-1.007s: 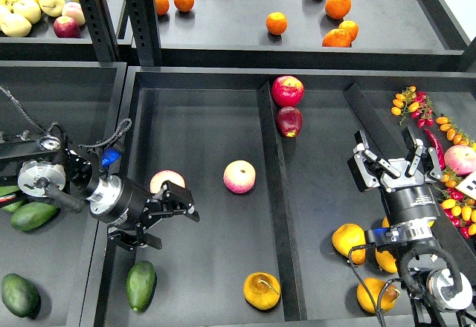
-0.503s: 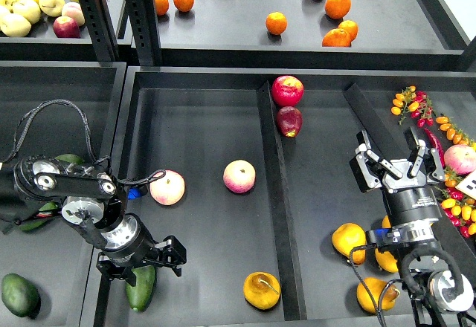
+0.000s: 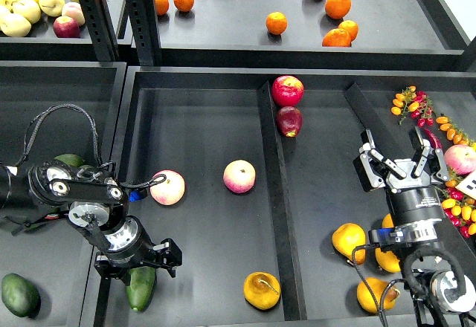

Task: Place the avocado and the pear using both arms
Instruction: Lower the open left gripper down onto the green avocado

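Avocado and pear both look like they're sitting in the big middle tray (image 3: 201,119) still, so I'd say we're at the start, with the left gripper coming down to pick up the avocado. Going big to small: the tray holds two pink-cream fruits (image 3: 239,176) mid-way up, and down near its front edge you've got the pear (image 3: 262,290), golden with a thin brown stem, lying by the divider, and the avocado (image 3: 140,285) at the front-left corner.

Left gripper (image 3: 135,262) is right over the top end of the avocado, fingers spread to either side. Can't tell for sure whether they touch the fruit, but it doesn't look clamped on anything. Right gripper (image 3: 405,165) is up over the right-hand tray, fingers wide apart, holding nothing, well away from the pear.

My guess for the next move: lower the left gripper further around the avocado and close on it without nudging it, since it could roll.
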Available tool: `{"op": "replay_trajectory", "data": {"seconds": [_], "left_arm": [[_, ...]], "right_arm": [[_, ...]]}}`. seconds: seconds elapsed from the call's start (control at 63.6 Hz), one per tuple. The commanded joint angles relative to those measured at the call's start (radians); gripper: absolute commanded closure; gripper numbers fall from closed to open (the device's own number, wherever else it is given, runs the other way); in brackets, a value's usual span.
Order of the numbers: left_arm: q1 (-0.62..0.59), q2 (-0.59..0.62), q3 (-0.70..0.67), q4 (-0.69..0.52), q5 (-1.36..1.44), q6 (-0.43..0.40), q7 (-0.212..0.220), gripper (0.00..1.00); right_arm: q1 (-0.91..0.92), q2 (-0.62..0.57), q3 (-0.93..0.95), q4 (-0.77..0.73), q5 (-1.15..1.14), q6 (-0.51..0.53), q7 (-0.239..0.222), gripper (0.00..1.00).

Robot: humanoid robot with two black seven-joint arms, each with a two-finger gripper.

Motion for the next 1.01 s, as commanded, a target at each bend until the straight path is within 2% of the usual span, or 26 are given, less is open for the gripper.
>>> {"op": "replay_trajectory", "data": {"seconds": [0.0,0.189,0.991], "left_arm": [[0.013,-0.013,0.003,0.022,0.000,-0.001,0.000,0.01],[0.055,-0.021,0.005,0.043,0.002,-0.001,0.000,0.01],[0.089,-0.045,0.014,0.109,0.012,-0.001,0.000,0.01]], "right_arm": [[0.000,0.000,0.007,0.000,0.000,0.000,-0.001,0.00],[-0.002,0.000,0.011,0.000,0.000,0.002,-0.002,0.00],[-0.006,0.000,0.013,0.000,0.000,0.003,-0.005,0.00]]}}
